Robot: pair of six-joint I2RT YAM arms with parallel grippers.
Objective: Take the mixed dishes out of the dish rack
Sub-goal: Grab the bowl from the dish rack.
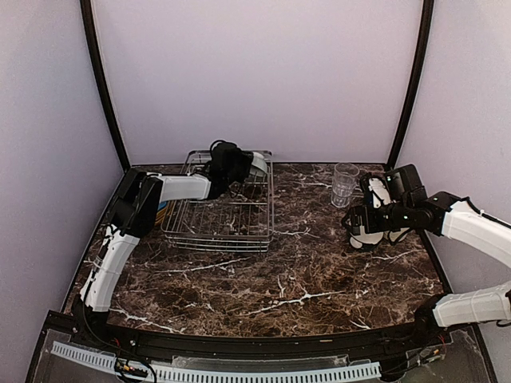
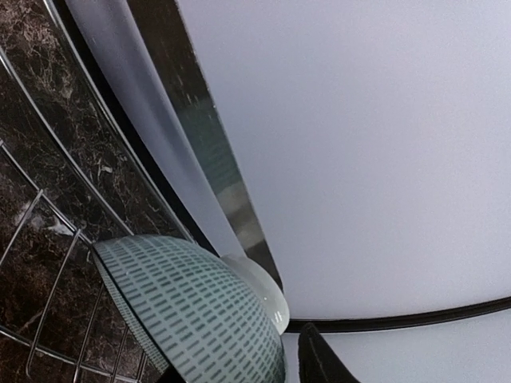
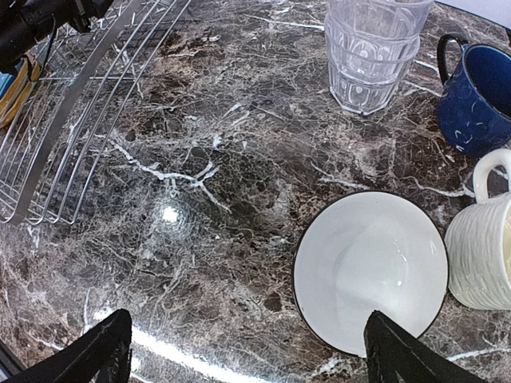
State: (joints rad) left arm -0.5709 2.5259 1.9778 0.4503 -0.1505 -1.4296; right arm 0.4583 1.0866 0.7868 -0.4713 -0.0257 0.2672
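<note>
The silver wire dish rack stands at the back left, its wires also in the left wrist view. My left gripper is over the rack's far end, closing on a pale bowl with a green dash pattern, tilted; one finger shows, the other is hidden behind the bowl. My right gripper is open and empty above the table. A white bowl with a dark rim sits on the table by its right finger. Stacked clear glasses, a dark blue mug and a cream ribbed mug stand nearby.
The glasses stand at the back right of the marble table. Yellow and blue plates lie left of the rack, partly hidden by my left arm. The rack's corner lies left of my right gripper. Pale walls enclose the table.
</note>
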